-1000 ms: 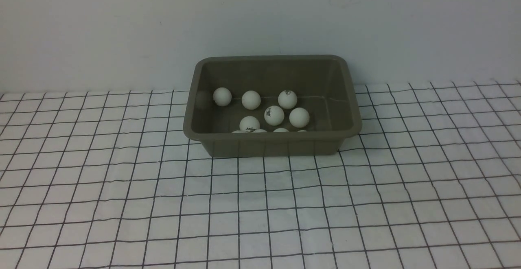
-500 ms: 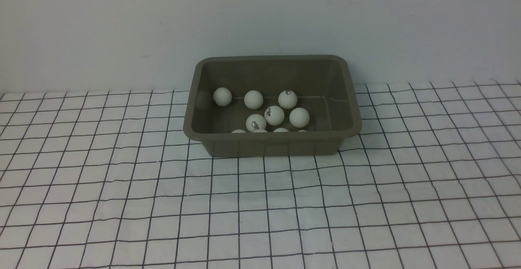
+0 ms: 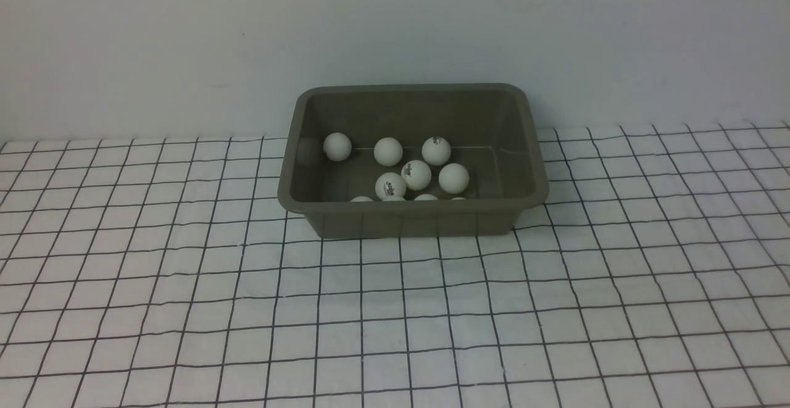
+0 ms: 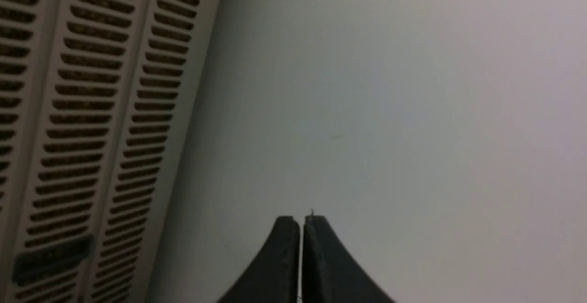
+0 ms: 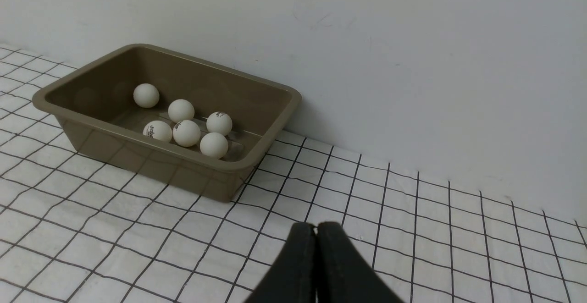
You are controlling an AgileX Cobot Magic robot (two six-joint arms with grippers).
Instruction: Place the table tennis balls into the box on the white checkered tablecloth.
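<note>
Left gripper [image 4: 301, 220]: dark, tapered jaws pressed together with only a hairline seam between them, holding nothing; behind it a plain pale wall [image 4: 390, 87] and a cream slatted vent panel [image 4: 91, 110]. Right gripper [image 5: 316, 227]: jaws likewise closed flat against each other and empty, hanging above the cloth, well apart from the box. Neither gripper shows in the front view.

The box [image 3: 412, 209] is an olive-grey plastic tub, rectangular with rounded corners, a rolled rim and sloping sides; it stands on the tablecloth [image 3: 395, 321] close against the back wall. The cloth is white, ruled with thin black lines into squares, slightly rippled over the bench. The balls [image 3: 416, 174] are small, matte and white, some printed with a dark logo. All lie inside the box: six in plain sight, loosely clustered toward its middle, and several more showing only their tops above the near rim.
</note>
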